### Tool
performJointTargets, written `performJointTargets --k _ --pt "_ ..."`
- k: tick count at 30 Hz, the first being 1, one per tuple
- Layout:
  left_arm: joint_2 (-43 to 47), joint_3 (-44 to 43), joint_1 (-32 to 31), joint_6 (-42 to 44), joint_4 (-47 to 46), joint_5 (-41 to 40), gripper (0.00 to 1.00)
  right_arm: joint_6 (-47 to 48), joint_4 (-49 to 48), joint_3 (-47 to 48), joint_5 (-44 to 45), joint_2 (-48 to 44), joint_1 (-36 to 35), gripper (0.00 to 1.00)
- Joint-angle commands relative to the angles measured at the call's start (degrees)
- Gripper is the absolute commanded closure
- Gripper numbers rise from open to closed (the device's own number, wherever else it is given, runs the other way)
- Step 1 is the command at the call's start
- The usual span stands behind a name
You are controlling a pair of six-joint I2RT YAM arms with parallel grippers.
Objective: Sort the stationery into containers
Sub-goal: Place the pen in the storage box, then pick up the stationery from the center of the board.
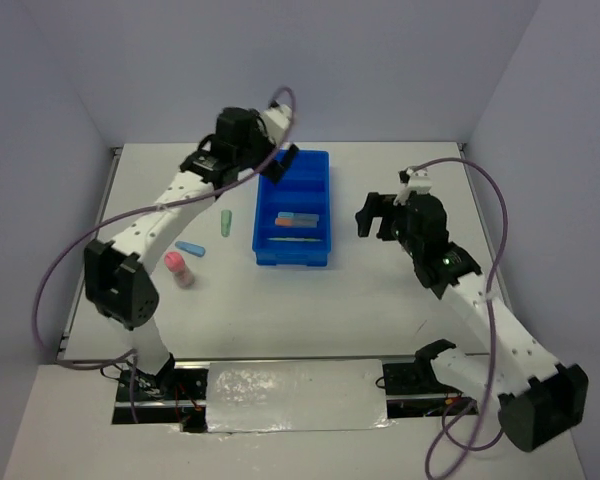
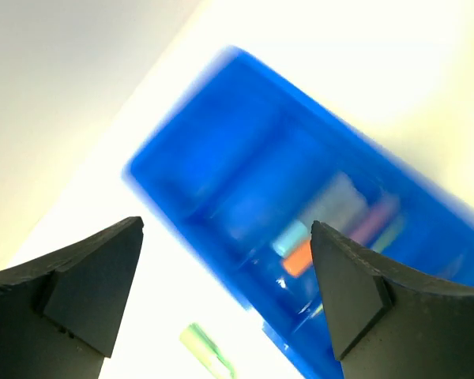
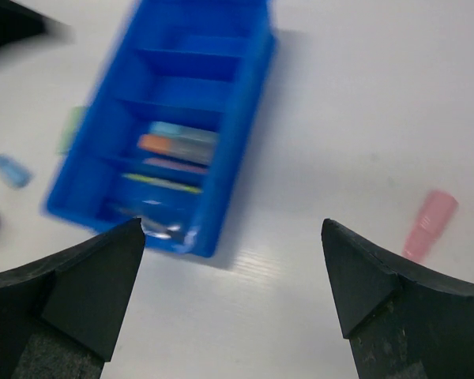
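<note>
The blue tray [image 1: 293, 208] lies at the table's middle. One of its compartments holds a light blue piece [image 3: 182, 130] and an orange-grey piece [image 3: 178, 148]. Nearer compartments hold a pink stick [image 3: 174, 166], a yellow stick [image 3: 162, 183] and a grey stick [image 3: 142, 217]. My left gripper [image 1: 283, 165] hangs open and empty over the tray's far left corner [image 2: 226, 225]. On the table left of the tray lie a green piece [image 1: 225, 222], a blue piece [image 1: 189, 248] and a pink piece [image 1: 178, 268]. My right gripper [image 1: 368, 218] stands open and empty right of the tray [image 3: 231, 223].
Another pink piece [image 3: 429, 225] lies on the bare table right of the tray, seen only in the right wrist view. Walls close in the table at the back and both sides. The arm bases sit at the near edge.
</note>
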State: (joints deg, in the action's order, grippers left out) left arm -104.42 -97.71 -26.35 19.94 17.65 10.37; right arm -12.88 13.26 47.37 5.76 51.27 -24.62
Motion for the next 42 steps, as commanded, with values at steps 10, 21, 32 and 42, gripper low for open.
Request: performJointTargets --k 10,21,32,42 --pt "46.98 29.21 10.09 -53.87 17.47 -35.05 0.01 -9.09 16.62 20.99 6.89 42.93 22.07 0.03" --pt "61.62 48.59 10.44 -43.94 17.95 -36.74 0.01 -8.65 13.81 20.3 1.54 51.12 28.58 0.1" --pt "63.37 49.28 10.44 -42.88 16.63 -32.43 0.01 -4.61 20.93 25.31 0.74 60.97 27.79 0.62" --pt "64.08 49.55 10.44 -42.36 16.01 -30.85 0.01 -8.54 10.68 21.45 -11.29 47.36 27.0 0.88"
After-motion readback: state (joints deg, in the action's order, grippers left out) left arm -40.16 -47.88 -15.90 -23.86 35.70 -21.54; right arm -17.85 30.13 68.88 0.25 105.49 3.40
